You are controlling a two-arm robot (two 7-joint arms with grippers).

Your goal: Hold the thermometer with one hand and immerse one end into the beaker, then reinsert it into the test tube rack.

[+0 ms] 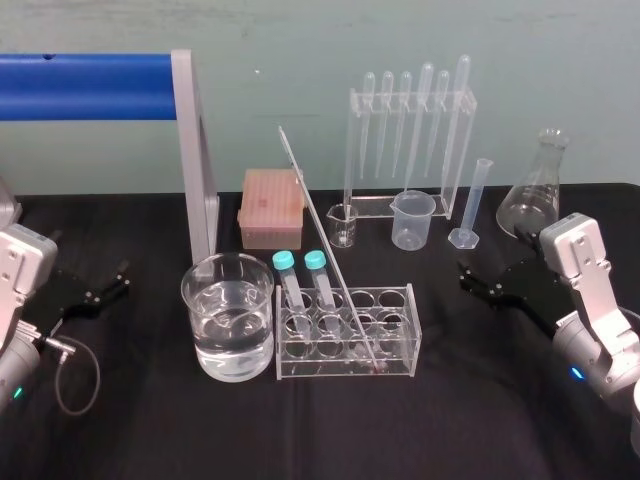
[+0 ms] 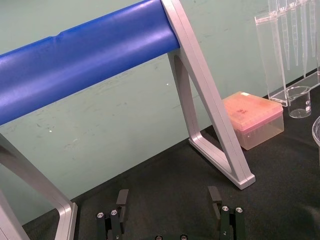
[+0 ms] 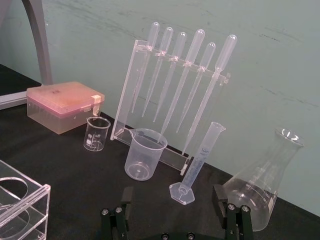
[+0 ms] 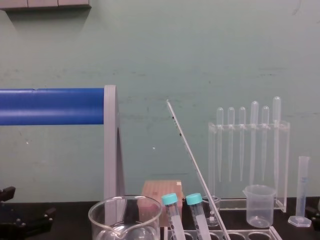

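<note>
The thermometer [image 1: 328, 245] stood in the test tube rack [image 1: 408, 340] at lower centre of the head view, leaning toward the upper left. Its top end showed above the pink tip box [image 1: 270, 205]. Two teal-capped tubes [image 1: 290, 285] filled the rack's left holes, close beside the rod. The beaker [image 1: 205, 350], holding clear liquid, sat just left of the rack. Further back I saw the pipette stand [image 1: 410, 130], a plastic beaker [image 1: 412, 220], a measuring cylinder [image 1: 475, 205] and a flask [image 1: 535, 190]. The left gripper [image 2: 168, 200] rested at the left edge and the right gripper [image 3: 173, 196] at the right. Both had jaws spread wide, gripped nothing, and were well apart from the thermometer.
</note>
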